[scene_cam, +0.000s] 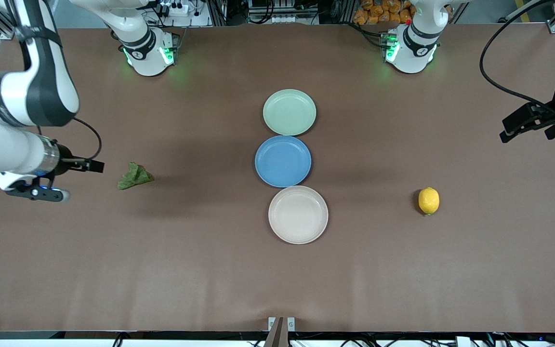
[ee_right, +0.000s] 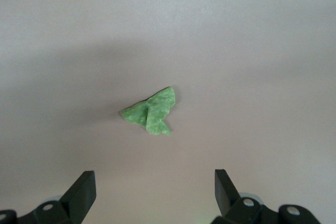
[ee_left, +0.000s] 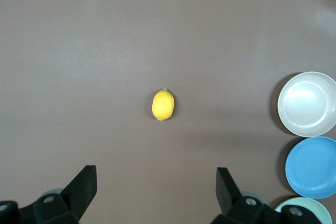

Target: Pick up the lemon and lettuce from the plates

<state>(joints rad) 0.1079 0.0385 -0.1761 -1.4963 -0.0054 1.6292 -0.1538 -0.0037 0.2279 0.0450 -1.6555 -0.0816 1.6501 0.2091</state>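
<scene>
The lemon [scene_cam: 428,200] lies on the bare table toward the left arm's end, apart from the plates; it also shows in the left wrist view [ee_left: 163,105]. The lettuce [scene_cam: 134,176] lies on the bare table toward the right arm's end and shows in the right wrist view [ee_right: 150,112]. The mint green plate [scene_cam: 289,112] and the beige plate [scene_cam: 298,214] are empty. My left gripper [scene_cam: 537,126] [ee_left: 156,182] is open and empty, up over the table's left-arm end. My right gripper [scene_cam: 65,180] [ee_right: 155,184] is open and empty, up over the table beside the lettuce.
An empty blue plate [scene_cam: 283,161] sits between the two plates, the three in a row at the table's middle. The left wrist view shows the beige plate [ee_left: 307,103], the blue plate [ee_left: 312,167] and the mint plate [ee_left: 304,211]. A black cable [scene_cam: 492,72] hangs by the left arm.
</scene>
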